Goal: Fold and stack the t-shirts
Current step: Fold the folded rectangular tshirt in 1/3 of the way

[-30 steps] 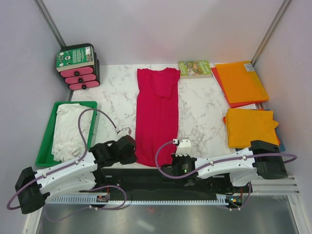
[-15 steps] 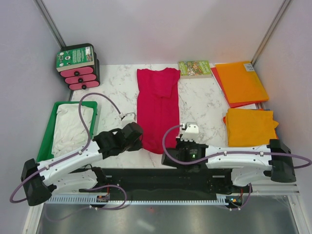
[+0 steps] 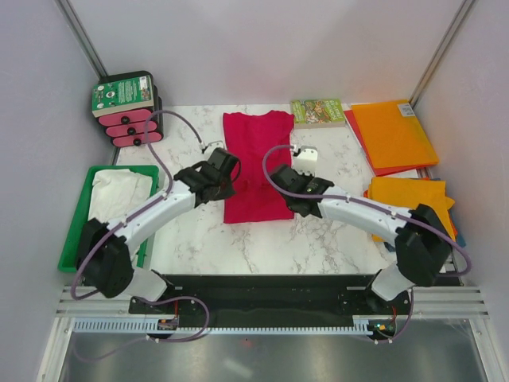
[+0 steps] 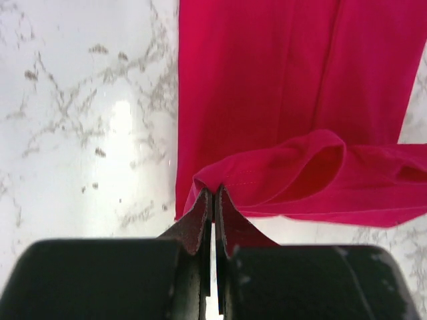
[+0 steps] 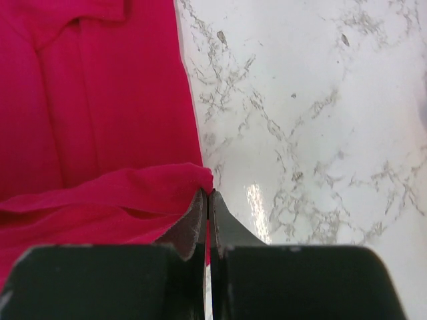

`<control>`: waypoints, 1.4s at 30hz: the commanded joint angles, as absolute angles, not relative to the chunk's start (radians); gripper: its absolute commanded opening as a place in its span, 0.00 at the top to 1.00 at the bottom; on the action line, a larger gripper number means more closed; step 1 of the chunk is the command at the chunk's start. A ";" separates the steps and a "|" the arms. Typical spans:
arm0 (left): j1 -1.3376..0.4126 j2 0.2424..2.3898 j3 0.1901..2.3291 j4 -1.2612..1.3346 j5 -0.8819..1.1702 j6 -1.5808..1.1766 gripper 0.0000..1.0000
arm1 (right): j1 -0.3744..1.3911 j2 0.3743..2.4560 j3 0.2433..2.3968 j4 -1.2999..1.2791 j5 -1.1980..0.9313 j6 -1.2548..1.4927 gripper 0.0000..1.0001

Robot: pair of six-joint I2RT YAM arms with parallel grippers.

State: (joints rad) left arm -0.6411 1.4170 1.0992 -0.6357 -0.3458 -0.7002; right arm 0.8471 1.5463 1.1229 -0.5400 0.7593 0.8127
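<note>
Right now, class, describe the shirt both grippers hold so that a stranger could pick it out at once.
On the marble table, look to the middle, between the green tray and the orange t-shirts. The crimson t-shirt lies there, its near hem pinched by the left gripper and the right gripper. It is the only red shirt in the middle.

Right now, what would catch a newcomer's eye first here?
The crimson t-shirt in the middle of the marble table, its near hem lifted and doubled back. The left gripper and right gripper each pinch one corner of that hem. Orange t-shirts lie at the right edge.
</note>
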 commanded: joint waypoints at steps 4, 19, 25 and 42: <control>-0.572 1.600 1.320 -0.581 -0.327 -0.571 0.98 | 0.752 1.754 1.347 -0.425 0.657 0.609 1.00; -0.468 1.879 1.563 -0.588 -0.275 -0.558 0.98 | 0.600 1.976 1.542 -0.402 0.549 0.543 1.00; -0.457 1.966 1.638 -0.597 -0.268 -0.561 0.98 | 0.565 2.051 1.598 -0.394 0.522 0.528 1.00; -0.408 2.100 1.798 -0.637 -0.287 -0.571 0.84 | 0.528 2.209 1.809 -0.400 0.459 0.471 0.64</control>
State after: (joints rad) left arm -0.4202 2.0613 1.7252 -0.6281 -0.2775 -0.5968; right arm 0.5388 2.1838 1.7576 -0.4198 0.4694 0.4942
